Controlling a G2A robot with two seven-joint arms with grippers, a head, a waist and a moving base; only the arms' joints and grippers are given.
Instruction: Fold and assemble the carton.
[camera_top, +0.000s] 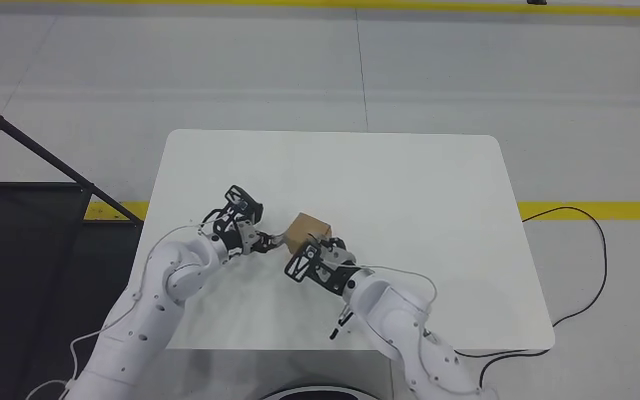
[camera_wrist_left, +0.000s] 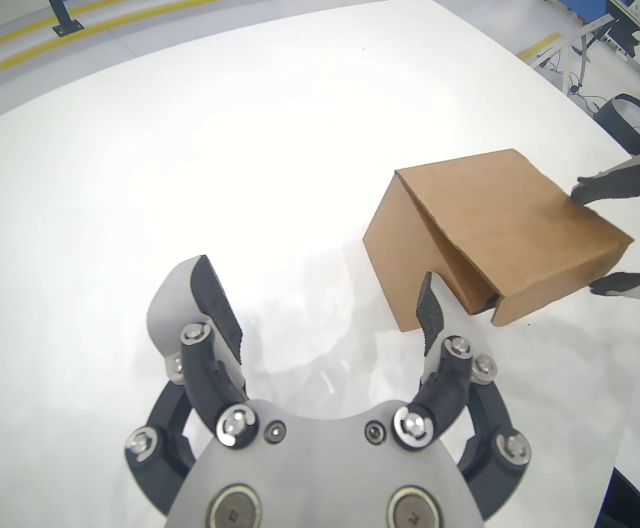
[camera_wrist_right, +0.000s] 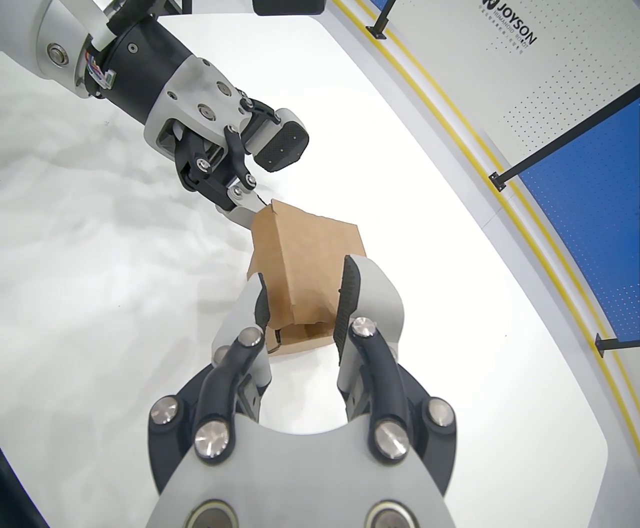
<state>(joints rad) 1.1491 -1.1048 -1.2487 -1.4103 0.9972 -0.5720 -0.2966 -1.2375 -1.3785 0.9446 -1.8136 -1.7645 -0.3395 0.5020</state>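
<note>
One brown carton (camera_top: 308, 228) is held above the one white table (camera_top: 400, 180), partly folded, with a side flap gaping along its seam. Two pincers flank the carton. The right pincer (camera_wrist_right: 305, 280) grips one end of the carton, narrowed so that its fingers press on opposite walls. The left pincer (camera_wrist_left: 315, 280) stands wide at the carton's other end; one fingertip (camera_wrist_left: 431, 312) sits against the carton's corner, the other apart from it. Beyond the carton, past the table's edge, one white panel (camera_wrist_right: 550, 75) carries a short line of print.

carton (camera_wrist_right: 315, 250) near end partly covered by right gripper (camera_wrist_right: 302, 300), underside hidden above table (camera_wrist_right: 450, 250)
</note>
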